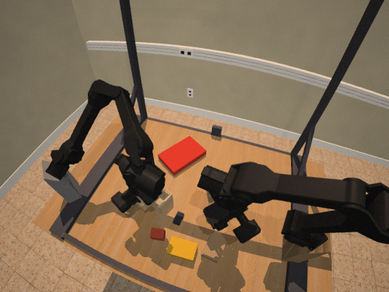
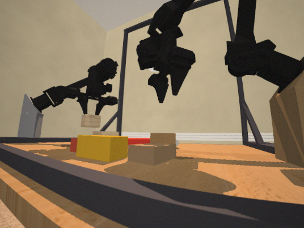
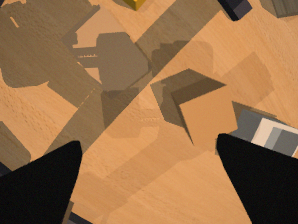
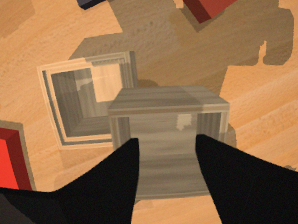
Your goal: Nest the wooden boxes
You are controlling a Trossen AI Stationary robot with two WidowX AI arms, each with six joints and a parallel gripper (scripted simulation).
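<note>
Boxes: two pale ones are seen near the right claw (image 1: 141,204) (image 2: 91,114) (image 4: 167,142); the held box (image 2: 91,121) (image 4: 169,100) is raised off the tabletop (image 1: 254,265) (image 2: 215,150) (image 3: 125,175) (image 4: 260,107), and the nest box (image 1: 165,205) (image 2: 105,133) (image 4: 132,70) stands open side up.
Right claw: spread inside the held box, its walls gripped from within.
Left claw (image 1: 228,226) (image 2: 168,98) (image 3: 149,141): released, wide apart, nothing gripped.
Risk: the held box may be dropped if inside pressure slips, or jammed on the nest box's rim if lowered askew.
Exterior view: the lift is shown, which the right wrist view hardly gives.
Right wrist view: the nest box's open rim is shown, hidden from the exterior.
</note>
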